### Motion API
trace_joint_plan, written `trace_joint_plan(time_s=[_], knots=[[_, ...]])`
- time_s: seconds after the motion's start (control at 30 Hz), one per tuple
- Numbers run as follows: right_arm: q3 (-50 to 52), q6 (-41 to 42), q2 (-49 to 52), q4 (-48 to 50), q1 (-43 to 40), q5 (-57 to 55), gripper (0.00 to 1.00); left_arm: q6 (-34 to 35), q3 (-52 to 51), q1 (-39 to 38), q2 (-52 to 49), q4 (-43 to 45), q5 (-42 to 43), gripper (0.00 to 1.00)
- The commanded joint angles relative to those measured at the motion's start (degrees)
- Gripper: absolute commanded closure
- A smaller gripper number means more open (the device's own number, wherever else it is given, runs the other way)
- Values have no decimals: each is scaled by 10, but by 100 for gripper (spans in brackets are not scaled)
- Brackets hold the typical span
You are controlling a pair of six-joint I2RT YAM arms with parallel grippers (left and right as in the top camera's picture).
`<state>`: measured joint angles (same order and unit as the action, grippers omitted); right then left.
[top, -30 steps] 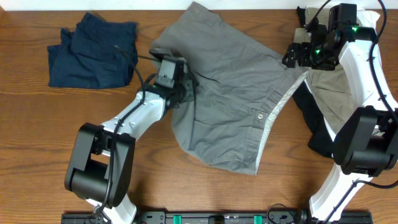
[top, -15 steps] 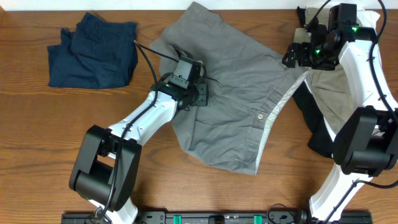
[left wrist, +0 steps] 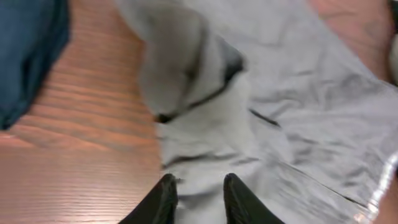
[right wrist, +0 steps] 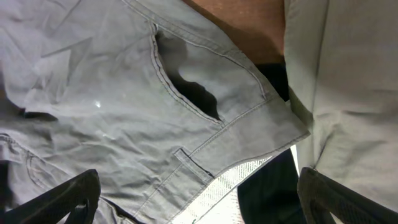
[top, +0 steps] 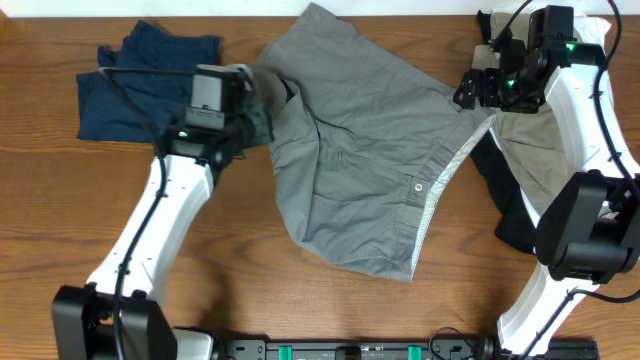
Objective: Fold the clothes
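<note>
Overhead view of a brown wooden table (top: 60, 220). A pair of mid-grey cotton shorts (top: 370, 170) lies spread across the centre. Its long axis runs diagonally from the top centre down to the lower centre-right, and the pale-lined waistband and a metal snap button (top: 417, 186) are along its right edge.

Your left gripper (left wrist: 200, 198) sits at the shorts' left edge, in the upper left-centre of the frame, so the garment stretches away to its right. In the blurred left wrist view its fingers stand a narrow gap apart with grey cloth showing between them. You cannot tell whether that cloth is pinched or merely lying beneath.

Your right gripper (right wrist: 199, 193) hovers over the waistband's upper corner at the upper right, spread wide and holding nothing. The left arm is nearer the leg side and the right arm nearer the waistband.

A crumpled navy fabric garment (top: 140, 90) lies in the upper left, just beside the left gripper. A khaki garment (top: 535, 150) and a black one (top: 510, 210) lie at the right, against the waistband corner. Either could snag if you drag the shorts sideways.
</note>
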<state>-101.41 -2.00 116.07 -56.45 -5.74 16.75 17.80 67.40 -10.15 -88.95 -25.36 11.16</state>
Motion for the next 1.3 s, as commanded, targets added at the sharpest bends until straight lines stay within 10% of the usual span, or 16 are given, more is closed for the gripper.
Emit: trace_joint_plan(time_s=[0.0,0.37,0.87,1.0,1.27], knots=[[-6,-9,-21,-2,6,17,1,-9,-5,10,-65,10,1,67],[-6,-18,-21,-11,6,17,1,-141,-5,21,-176,119,48,40],[-6,-17,-21,-10,6,17,1,-247,-5,21,-214,166,97,29],[-6,-17,-21,-10,6,17,1,-247,-5,21,-239,179,119,33],[-6,-17,-21,-6,6,17,1,-231,-5,21,-241,184,124,74]])
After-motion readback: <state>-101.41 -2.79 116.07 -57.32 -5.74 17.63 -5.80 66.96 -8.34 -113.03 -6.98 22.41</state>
